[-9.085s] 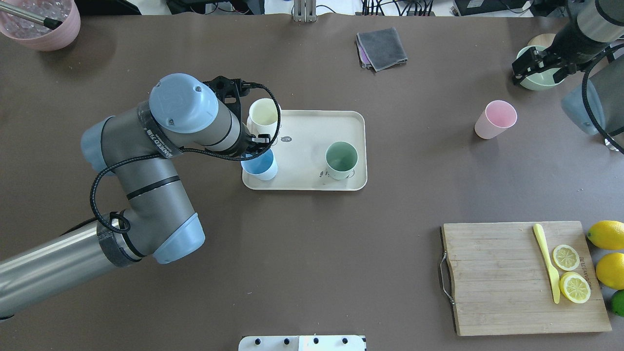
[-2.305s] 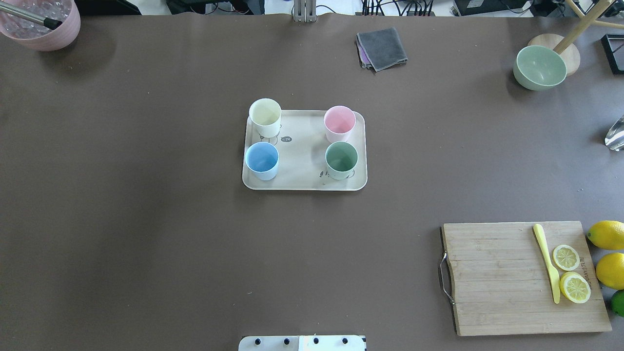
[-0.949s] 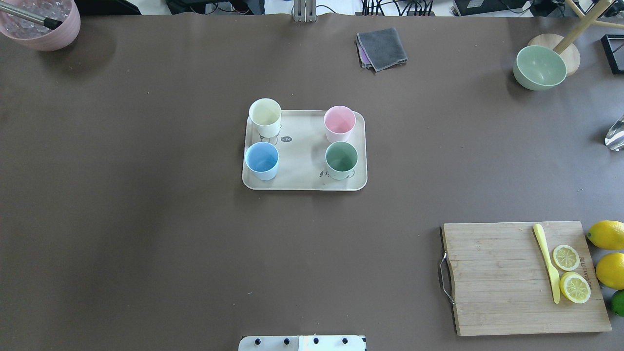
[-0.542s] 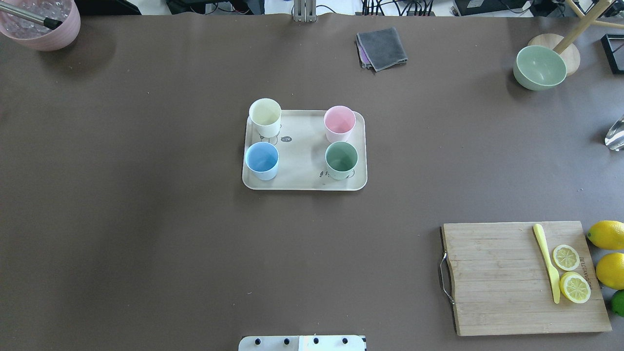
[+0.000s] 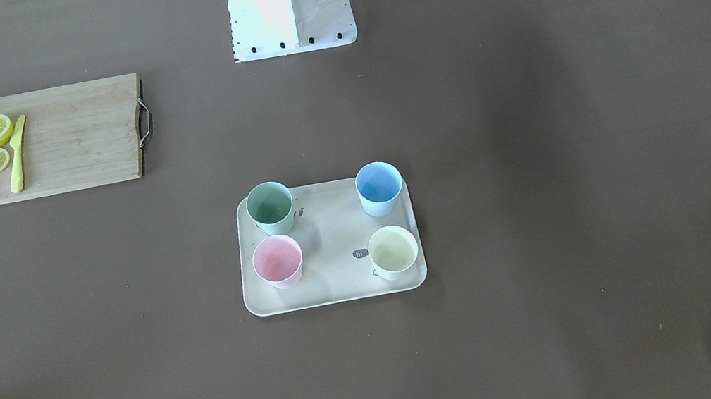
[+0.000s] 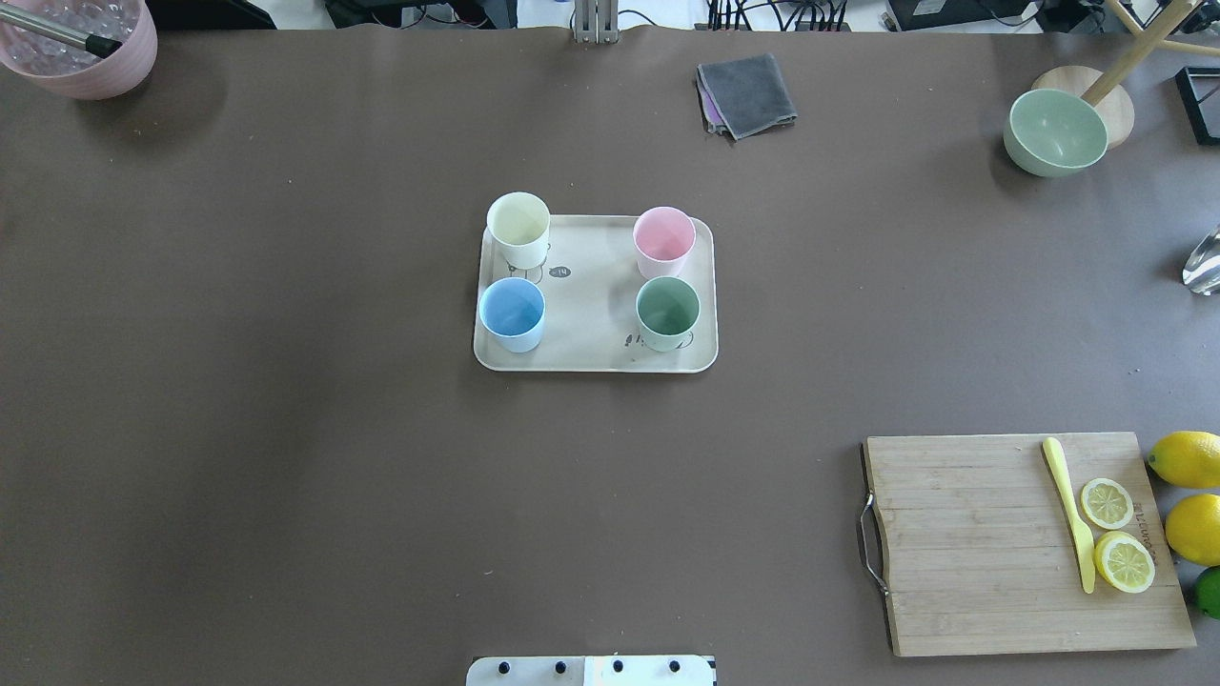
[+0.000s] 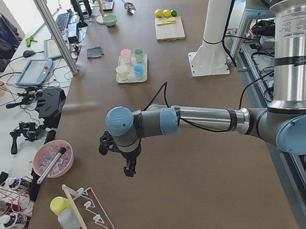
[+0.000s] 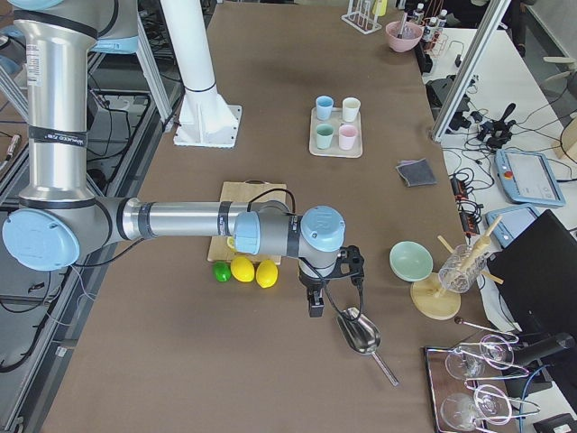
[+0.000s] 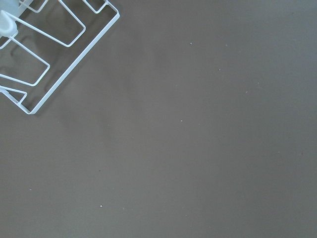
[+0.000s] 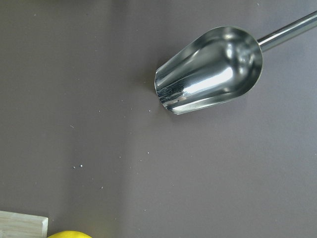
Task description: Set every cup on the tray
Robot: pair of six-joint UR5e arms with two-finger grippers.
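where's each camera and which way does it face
Front-facing: across the table, steeply down on the tray; robot's base shows.
Overhead: behind the robot, down on the table; base edge only.
Exterior left: table's left end, along it; left arm, left claw.
Exterior right: right end, along it; right arm, right claw.
Left wrist: down on a wire rack; no body.
Right wrist: down on a metal scoop; no body.
Front-facing and overhead share the tray.

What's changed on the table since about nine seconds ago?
The pink cup moved from the bare table on the right onto the tray, just beyond the mint green cup. The left pincer withdrew from the tray to the table's left end; the right pincer now hangs near the scoop at the right end. The cream cup and cutting board stayed put.
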